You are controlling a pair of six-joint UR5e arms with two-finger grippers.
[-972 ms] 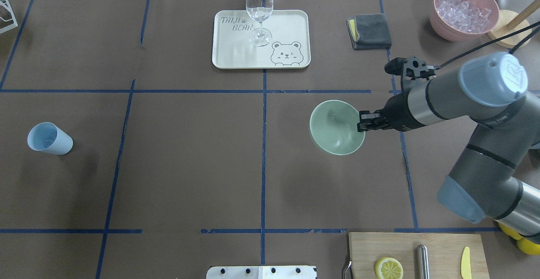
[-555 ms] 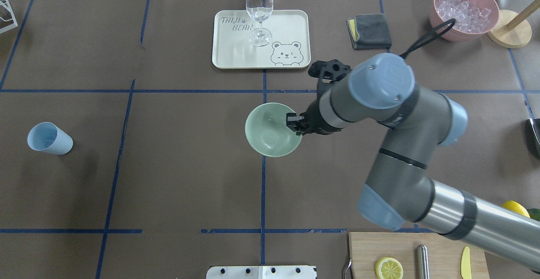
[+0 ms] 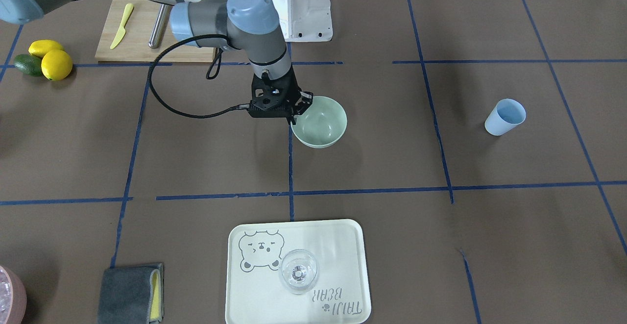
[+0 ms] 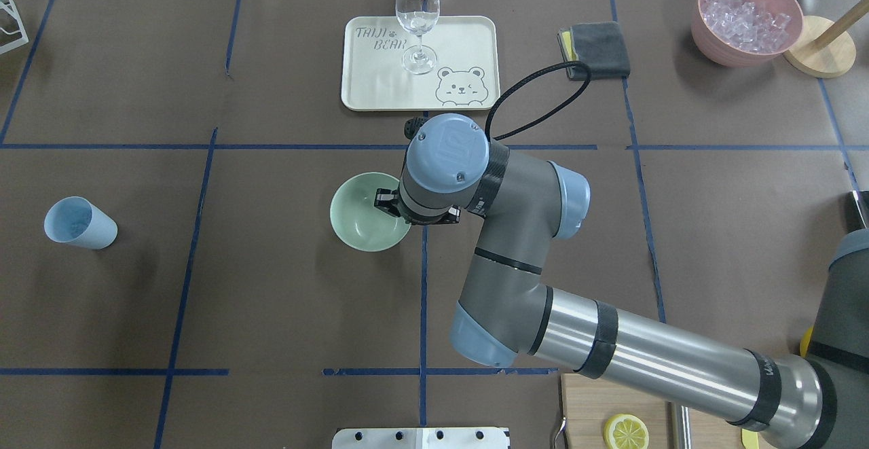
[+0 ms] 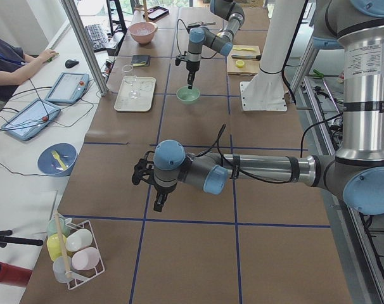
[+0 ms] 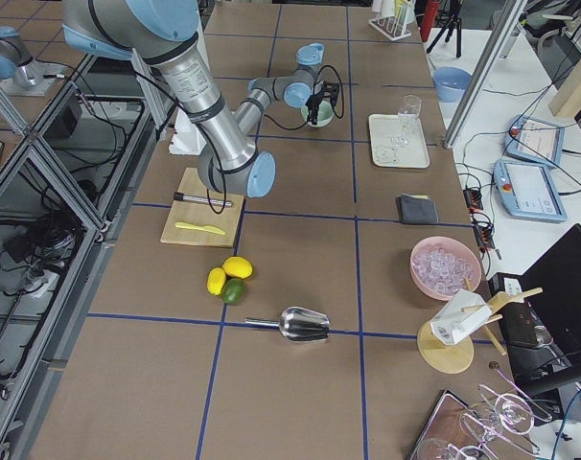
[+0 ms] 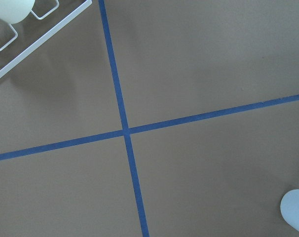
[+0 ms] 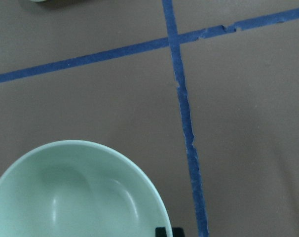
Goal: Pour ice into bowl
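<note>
The right claw (image 4: 385, 199) is pinching the right-hand rim of the bowl (image 4: 360, 226). The bowl is empty and sits close to the middle of the surface (image 4: 271, 299), just on the left-edge side of the centre tape line (image 4: 423, 279). From the claw it spreads toward the left edge (being round, it has no long axis to mind).

The only ice (image 4: 745, 13) I can make out is heaped in the pink container (image 4: 706, 36) at the far right corner, well apart. A blue cup (image 4: 95, 233) stands near the left edge; whether it holds any ice I cannot tell. The left arm is probably the nearer one to that cup. The left claw (image 5: 159, 202) shows only from the side, so its state I cannot tell.

A second ago the bowl lay right of the tape line. It has since crossed leftward, away from the pink container.
</note>
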